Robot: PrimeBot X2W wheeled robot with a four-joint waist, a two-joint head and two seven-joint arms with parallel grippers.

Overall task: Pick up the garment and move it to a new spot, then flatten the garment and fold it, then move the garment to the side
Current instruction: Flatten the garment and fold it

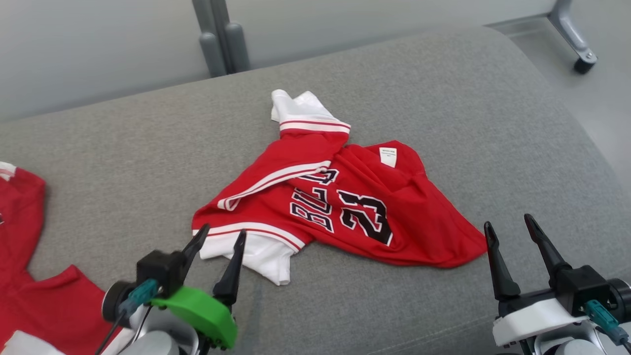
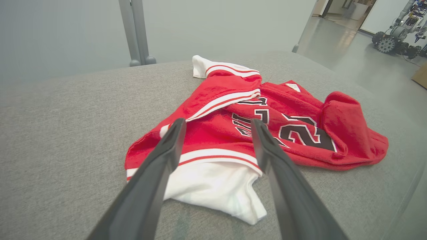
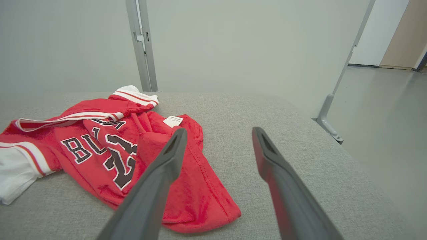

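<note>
A crumpled red garment (image 1: 340, 207) with white trim, black lettering and the number 23 lies in the middle of the grey cushion (image 1: 443, 98). My left gripper (image 1: 222, 236) hovers open just before its near white sleeve, nothing between the fingers. In the left wrist view the garment (image 2: 253, 130) spreads beyond my open left gripper (image 2: 217, 125). My right gripper (image 1: 510, 224) stands open off the garment's right corner, apart from it. The right wrist view has the garment (image 3: 110, 146) to the left of my open right gripper (image 3: 218, 133), its white label (image 3: 172, 121) showing.
Another red cloth (image 1: 29, 276) lies at the cushion's left edge. Grey metal posts (image 1: 222, 39) stand behind the cushion, and a wheeled leg (image 1: 577, 44) is on the floor at the far right. A wheeled robot (image 2: 393, 36) stands far off.
</note>
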